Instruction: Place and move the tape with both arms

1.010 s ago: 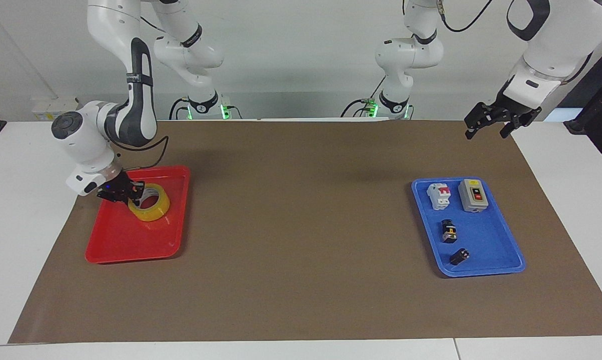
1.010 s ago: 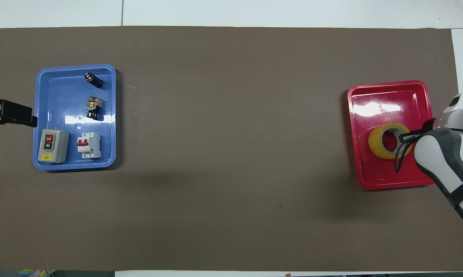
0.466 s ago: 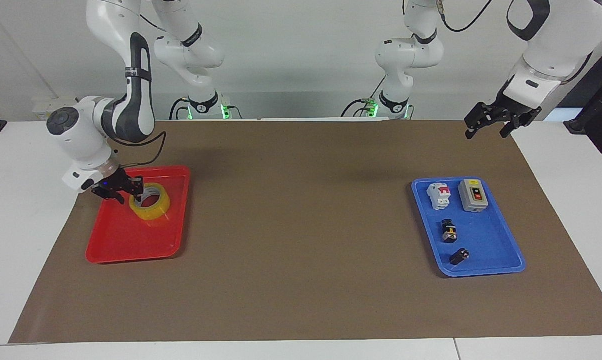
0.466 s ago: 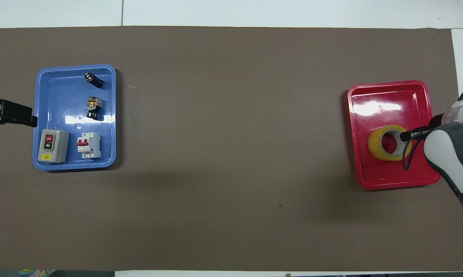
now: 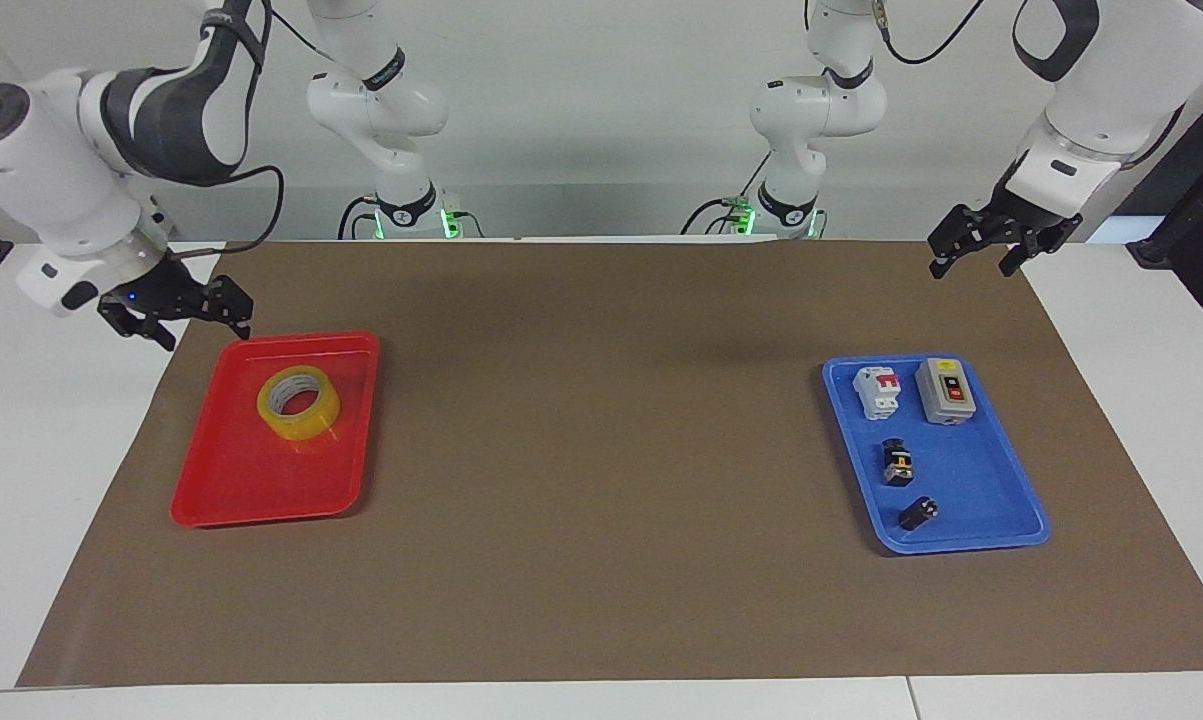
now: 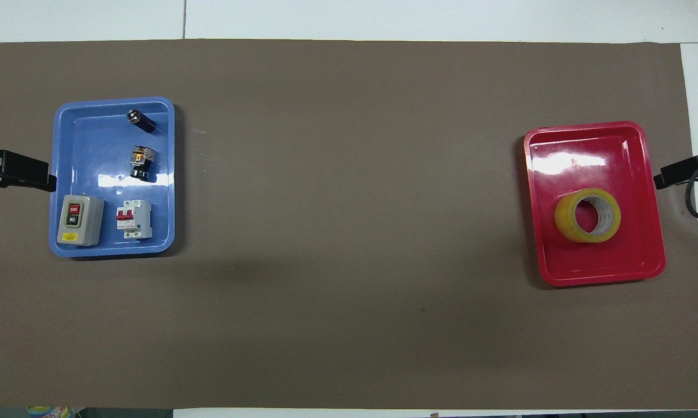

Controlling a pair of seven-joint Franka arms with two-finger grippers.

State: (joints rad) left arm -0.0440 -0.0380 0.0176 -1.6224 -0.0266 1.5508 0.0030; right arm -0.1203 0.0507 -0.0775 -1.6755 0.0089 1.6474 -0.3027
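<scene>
Tape (image 5: pixel 299 402) flat in red tray (image 5: pixel 226 490), switches in blue tray (image 5: pixel 1001 500)

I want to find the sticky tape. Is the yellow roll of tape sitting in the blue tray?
No, the translucent yellow roll of tape lies flat in the red plastic tray, while the blue plastic tray holds only small electrical parts.

White arms (image 5: pixel 51 190), black cables, end effectors

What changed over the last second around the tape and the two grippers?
The right gripper let go of the tape, rose and drew back off the red tray, fingers open. The tape stayed in the tray. The left gripper kept waiting; blue tray unchanged.
</scene>
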